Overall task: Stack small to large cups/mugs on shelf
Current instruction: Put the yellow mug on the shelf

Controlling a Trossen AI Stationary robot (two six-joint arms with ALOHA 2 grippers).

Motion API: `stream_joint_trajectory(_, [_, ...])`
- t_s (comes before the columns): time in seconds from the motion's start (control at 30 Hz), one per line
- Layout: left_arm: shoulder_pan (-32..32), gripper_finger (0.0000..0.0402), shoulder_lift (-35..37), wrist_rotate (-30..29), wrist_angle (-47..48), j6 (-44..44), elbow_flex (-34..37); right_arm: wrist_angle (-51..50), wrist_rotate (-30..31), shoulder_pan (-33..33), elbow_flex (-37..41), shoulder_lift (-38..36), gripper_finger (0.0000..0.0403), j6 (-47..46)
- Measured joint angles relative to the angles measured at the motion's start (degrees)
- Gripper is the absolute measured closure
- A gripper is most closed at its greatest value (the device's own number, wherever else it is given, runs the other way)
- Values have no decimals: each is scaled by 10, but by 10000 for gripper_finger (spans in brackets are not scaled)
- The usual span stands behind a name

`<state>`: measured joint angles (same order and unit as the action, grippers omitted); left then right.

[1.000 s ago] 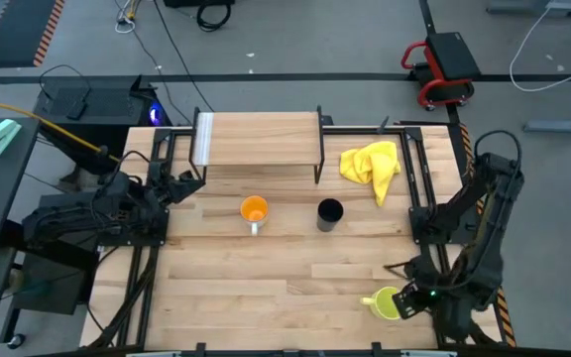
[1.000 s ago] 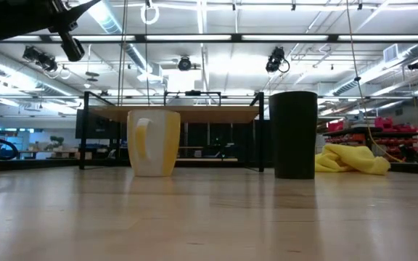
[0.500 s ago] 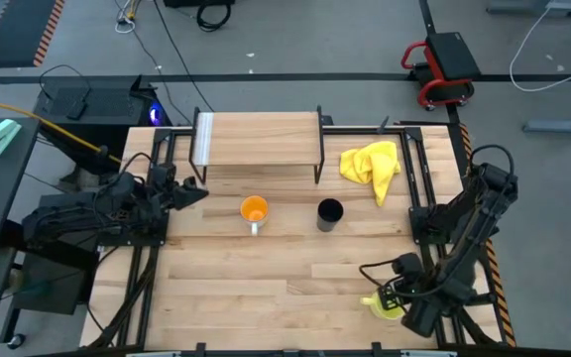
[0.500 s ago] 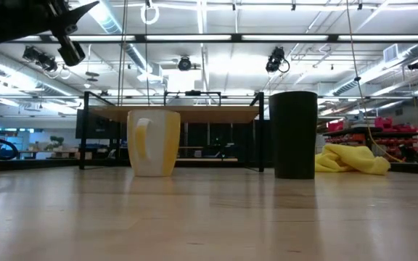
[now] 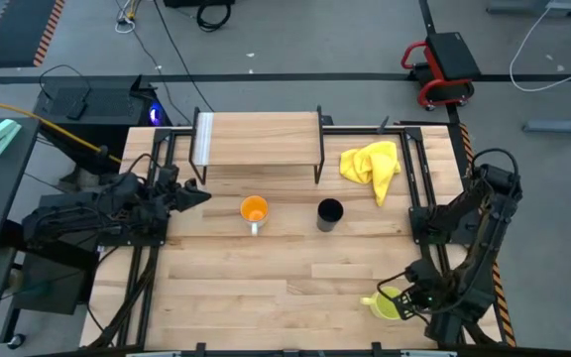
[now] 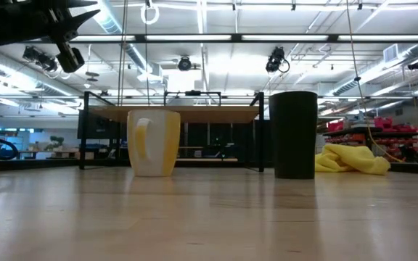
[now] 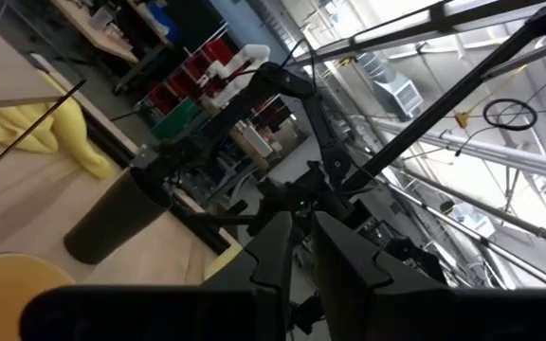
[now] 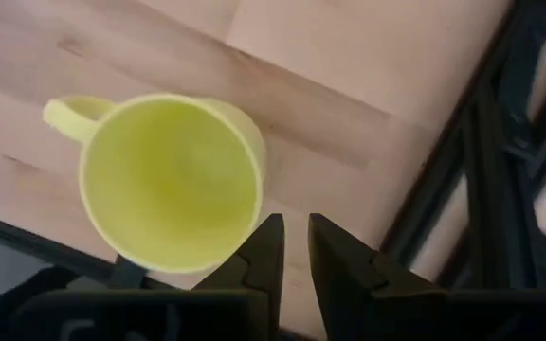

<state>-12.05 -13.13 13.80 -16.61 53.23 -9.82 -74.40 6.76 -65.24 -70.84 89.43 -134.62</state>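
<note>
The yellow-green mug [image 8: 169, 180] stands upright on its base near the table's near right corner [image 5: 387, 303], handle toward the left. My right gripper [image 8: 294, 223] points down just beside the mug's rim, slightly open, above it [image 5: 411, 296]. The orange-inside mug [image 5: 254, 209] and the black cup [image 5: 330, 211] stand upright mid-table in front of the shelf [image 5: 256, 139]; the low view shows the mug [image 6: 153, 142], the black cup [image 6: 293, 134] and the shelf [image 6: 173, 114]. My left gripper [image 5: 201, 193] hangs slightly open at the left, clear of the table [image 7: 301, 220].
A crumpled yellow cloth [image 5: 372, 164] lies right of the shelf, at the far right. Black metal frame rails [image 5: 419, 178] run along the table's left and right sides, one close to the yellow-green mug [image 8: 482, 161]. Bare wood lies between the cups and the near edge.
My right gripper has swung briefly over the yellow-green mug, then come back beside it, a little lower and tipped more upright. My left gripper has turned slightly in place. The cups have kept still.
</note>
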Motion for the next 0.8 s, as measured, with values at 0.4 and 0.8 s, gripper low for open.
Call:
stream_joint_trajectory(0.4, [0,348,0,-6,11,4,0,56,4,-2,46,0,355,11])
stream_joint_trajectory(0.8, [0,349,0,-7,25,6,0,79,12,6,48,1,355,9])
